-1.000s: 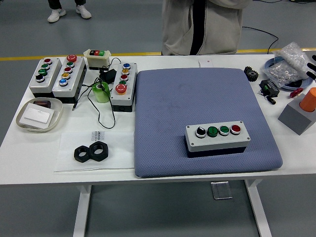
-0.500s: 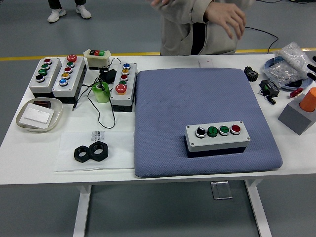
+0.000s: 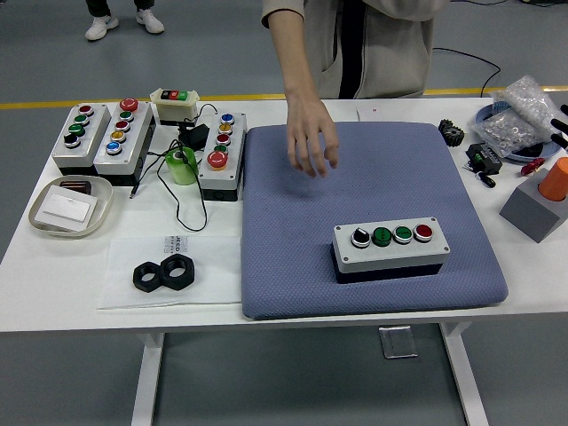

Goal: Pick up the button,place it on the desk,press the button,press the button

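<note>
Moved since earlier: the person's hand [image 3: 311,138] has come down over the far part of the blue pad [image 3: 293,257], fingers spread, palm down, holding nothing; half a second ago it was up by the person's chest. Nothing on the table has shifted.

Task thing: the four-button control box [image 3: 390,248] sits flat on the blue pad, toward its near right part, well apart from the person's hand. Its top row reads black knob, two green buttons, one red button.

My right hand: only dark fingertips [image 3: 561,124] show at the right edge, beside the bag of metal parts [image 3: 519,115]. I cannot tell how that hand is set, and nothing is visibly in it.

My left hand: out of view.

Other boxes: three more button boxes stand at the far left, the nearest one to the pad being a five-button box [image 3: 221,155]; a small white box with coloured buttons [image 3: 175,105] stands behind them.

Progress: I judge the task barely begun. The four-button box is not held, and it lies on the pad, not the bare table [image 3: 53,284].

Left to do: lift the box, set it on the desk, then both presses.
</note>
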Available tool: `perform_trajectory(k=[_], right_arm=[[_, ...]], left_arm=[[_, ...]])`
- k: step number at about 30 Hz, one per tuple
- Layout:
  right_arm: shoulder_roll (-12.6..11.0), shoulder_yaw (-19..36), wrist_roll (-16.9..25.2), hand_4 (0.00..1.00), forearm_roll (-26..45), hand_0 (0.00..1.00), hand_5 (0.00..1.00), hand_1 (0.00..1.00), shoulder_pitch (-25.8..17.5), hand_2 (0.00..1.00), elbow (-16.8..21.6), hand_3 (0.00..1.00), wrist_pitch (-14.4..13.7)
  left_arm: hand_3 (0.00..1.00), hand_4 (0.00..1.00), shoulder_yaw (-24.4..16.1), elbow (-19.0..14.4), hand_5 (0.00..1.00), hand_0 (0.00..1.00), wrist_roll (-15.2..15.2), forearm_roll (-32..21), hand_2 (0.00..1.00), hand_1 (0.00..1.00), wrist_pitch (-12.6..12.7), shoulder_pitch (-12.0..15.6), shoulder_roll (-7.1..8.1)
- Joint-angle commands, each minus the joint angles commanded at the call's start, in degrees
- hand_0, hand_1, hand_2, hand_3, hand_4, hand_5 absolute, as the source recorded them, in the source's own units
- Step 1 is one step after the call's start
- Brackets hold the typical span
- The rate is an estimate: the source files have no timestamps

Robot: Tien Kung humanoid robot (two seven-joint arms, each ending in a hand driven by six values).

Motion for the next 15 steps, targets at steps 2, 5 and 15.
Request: perform_trajectory(k=[2, 5, 15], right_arm=[[-0.02, 0.08, -0.01, 0.542, -0.02, 0.938, 0.687, 0.839, 0.14, 0.871, 0.05, 0.83, -0.03], [-0.07, 0.23, -0.04, 0.541, -0.02, 0.936, 0.686, 0.839, 0.32, 0.871, 0.07, 0.83, -0.1], [-0.08, 0.34, -0.2, 0.543, -0.18, 0.936, 0.685, 0.84, 0.38, 0.871, 0.08, 0.83, -0.23]], left_arm=[[0.831, 0.633, 0.14, 0.0, 0.998, 0.758, -0.05, -0.23, 0.873, 0.83, -0.01, -0.13, 0.01], [0.831, 0.634, 0.32, 0.0, 0.998, 0.758, -0.1, -0.56, 0.873, 0.831, -0.03, -0.31, 0.03], [0.831, 0.634, 0.3, 0.01, 0.998, 0.757, -0.06, -0.61, 0.873, 0.831, -0.01, -0.38, 0.0]])
